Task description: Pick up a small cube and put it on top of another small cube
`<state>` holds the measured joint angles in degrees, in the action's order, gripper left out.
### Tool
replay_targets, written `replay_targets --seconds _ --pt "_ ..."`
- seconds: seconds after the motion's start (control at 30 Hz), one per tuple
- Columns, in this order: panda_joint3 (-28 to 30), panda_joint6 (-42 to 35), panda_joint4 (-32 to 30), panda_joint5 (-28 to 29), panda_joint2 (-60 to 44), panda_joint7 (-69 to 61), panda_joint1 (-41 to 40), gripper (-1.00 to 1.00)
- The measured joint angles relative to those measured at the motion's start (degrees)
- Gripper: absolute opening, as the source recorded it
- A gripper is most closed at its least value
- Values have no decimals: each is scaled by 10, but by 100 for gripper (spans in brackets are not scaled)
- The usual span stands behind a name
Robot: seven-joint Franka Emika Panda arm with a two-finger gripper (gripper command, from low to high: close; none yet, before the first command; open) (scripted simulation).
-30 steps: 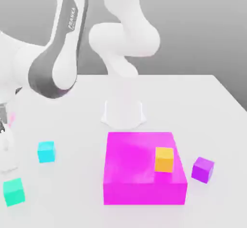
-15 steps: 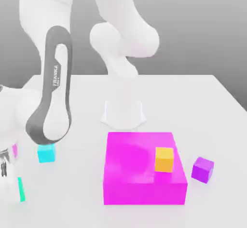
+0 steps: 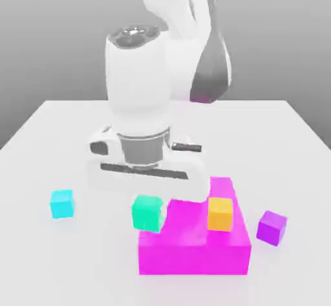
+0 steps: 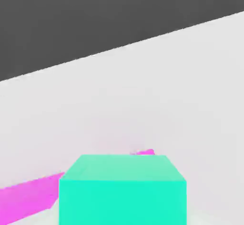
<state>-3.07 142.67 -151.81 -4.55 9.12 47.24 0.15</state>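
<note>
The small cube [image 3: 147, 213], plain sea-green, hangs just under my hand, off the table. My gripper [image 3: 148, 202] is shut on it. It hovers over the left front part of the big flat magenta block [image 3: 194, 246]. In the hand view the small cube [image 4: 122, 190] sits close in front of the camera, with strips of the magenta block [image 4: 28, 198] beside and behind it. An orange cube [image 3: 220, 213] stands on the magenta block to the exterior view's right of the held cube, with a clear gap between them.
A lighter cyan-blue cube [image 3: 62, 203] lies on the white table [image 3: 77, 272] at the exterior view's left. A purple cube [image 3: 271, 226] sits on the table right of the magenta block. The arm's body rises behind the hand.
The arm has swung from the exterior view's far left to the middle. The sea-green cube left its spot on the table at front left and now hangs under the hand over the magenta block.
</note>
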Motion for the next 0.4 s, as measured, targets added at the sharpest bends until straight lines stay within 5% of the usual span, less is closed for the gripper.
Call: replay_targets --seconds 0.13,0.3,0.33,0.4 --pt "-44 -32 -43 2 76 -67 67 -100" --pt "-60 65 -70 15 6 -71 75 -100" --pt "-61 79 -73 17 -5 -70 75 100" --pt "-61 79 -73 17 -5 -70 75 100"
